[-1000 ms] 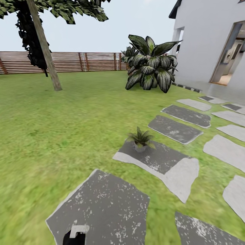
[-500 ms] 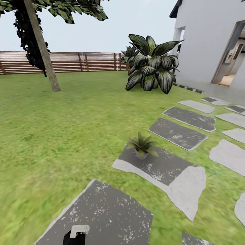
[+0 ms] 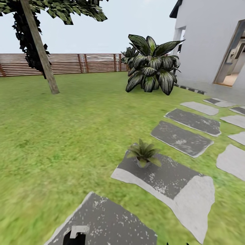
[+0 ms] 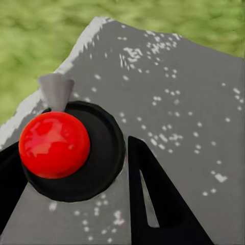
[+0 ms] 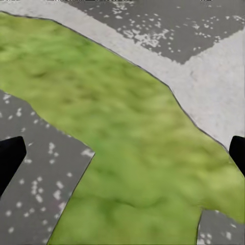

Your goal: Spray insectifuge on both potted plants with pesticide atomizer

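We are looking out over the garden lawn (image 3: 68,136), where one potted plant (image 3: 143,153) is standing upright at the far left corner of a grey stepping stone (image 3: 170,183), partway along a run of such stones leading toward the white house (image 3: 207,41). A large broad-leaved bush (image 3: 151,64) is growing beside the house wall, a leaning tree trunk (image 3: 40,51) is rising at the left, and a brown slatted fence (image 3: 68,63) is closing the far edge of the lawn. At the lower edge of the head view, the pesticide atomizer (image 3: 76,234) is showing its dark body and light boxy head over the nearest stone. In the left wrist view, we are seeing the left gripper (image 4: 76,194) holding the atomizer, its dark fingers (image 4: 158,204) lying on either side of the round black body topped by a red ball (image 4: 53,144). In the right wrist view, the right gripper (image 5: 122,153) is hanging over grass and stone with its fingers (image 5: 10,158) spread wide.
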Tool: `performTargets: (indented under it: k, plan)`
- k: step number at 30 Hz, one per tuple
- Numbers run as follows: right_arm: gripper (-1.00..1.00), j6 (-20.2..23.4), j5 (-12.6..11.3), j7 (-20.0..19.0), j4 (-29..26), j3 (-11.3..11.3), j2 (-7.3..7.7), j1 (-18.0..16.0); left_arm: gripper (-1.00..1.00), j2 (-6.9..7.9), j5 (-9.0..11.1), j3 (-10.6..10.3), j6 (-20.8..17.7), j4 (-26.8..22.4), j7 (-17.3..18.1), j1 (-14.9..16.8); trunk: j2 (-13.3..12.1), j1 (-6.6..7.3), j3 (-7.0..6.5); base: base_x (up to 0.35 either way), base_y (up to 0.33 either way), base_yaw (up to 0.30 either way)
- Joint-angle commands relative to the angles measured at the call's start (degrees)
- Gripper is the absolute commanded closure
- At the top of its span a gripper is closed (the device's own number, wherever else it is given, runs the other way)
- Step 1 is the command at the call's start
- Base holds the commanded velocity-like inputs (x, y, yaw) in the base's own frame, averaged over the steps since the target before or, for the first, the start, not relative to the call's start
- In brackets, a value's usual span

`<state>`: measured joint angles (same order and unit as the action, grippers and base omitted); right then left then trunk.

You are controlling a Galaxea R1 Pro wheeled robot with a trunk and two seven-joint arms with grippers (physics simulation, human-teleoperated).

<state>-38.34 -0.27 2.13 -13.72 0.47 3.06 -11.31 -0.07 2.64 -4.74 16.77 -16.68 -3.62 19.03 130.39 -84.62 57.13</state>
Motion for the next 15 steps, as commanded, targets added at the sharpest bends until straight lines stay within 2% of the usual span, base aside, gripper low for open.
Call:
performTargets:
  k: [1, 9, 15]
  plan:
    - [-1.0, -0.2, 0.0, 0.1, 0.2, 0.1, 0.01, 0.0, 1.0, 0.01, 0.3, -0.5, 0.2, 0.1, -0.4, 0.0, 0.0, -0.02, 0.05, 0.338, 0.0, 0.0]
    - [-1.0, -0.2, -0.2, 0.6, 0.2, -0.4, -0.01, 0.0, 1.0, 0.07, 0.3, -0.4, 0.2, 0.2, -0.4, 0.0, 0.0, -0.02, 0.05, 0.338, 0.0, 0.0]
    - [-1.0, -0.2, -0.3, 0.6, 0.3, -0.4, -0.04, 0.0, 1.0, 0.07, 0.3, -0.4, 0.2, 0.2, -0.4, 0.0, 0.0, -0.02, 0.05, 0.338, 0.0, -0.225]
